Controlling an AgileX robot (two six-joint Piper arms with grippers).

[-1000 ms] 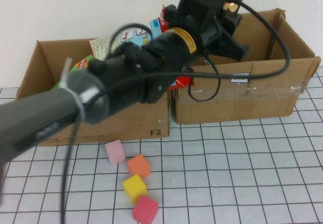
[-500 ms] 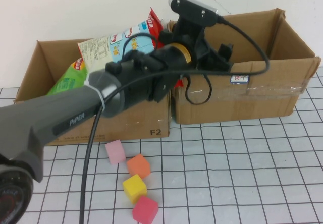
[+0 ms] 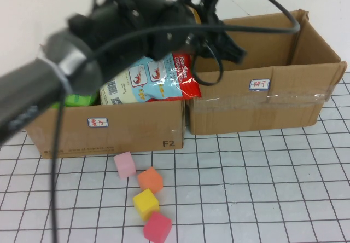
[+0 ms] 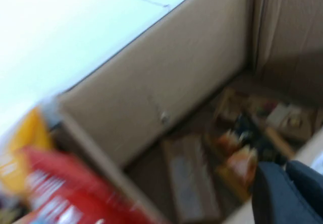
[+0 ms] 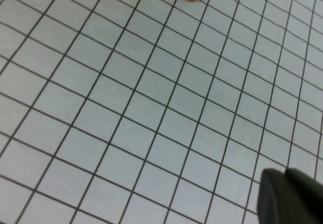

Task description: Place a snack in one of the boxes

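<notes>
Two open brown labelled boxes (image 3: pixel 262 98) side by side, touching

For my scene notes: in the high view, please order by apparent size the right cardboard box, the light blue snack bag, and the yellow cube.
1. Right cardboard box, largest.
2. Light blue snack bag, partly hidden by the left arm.
3. Yellow cube, smallest, though nearest the camera.

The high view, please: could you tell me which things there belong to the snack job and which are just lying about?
Job:
left box
right box
snack bag
left hand, over the boxes

Lying about:
four foam cubes
right hand, over the bare grid
</notes>
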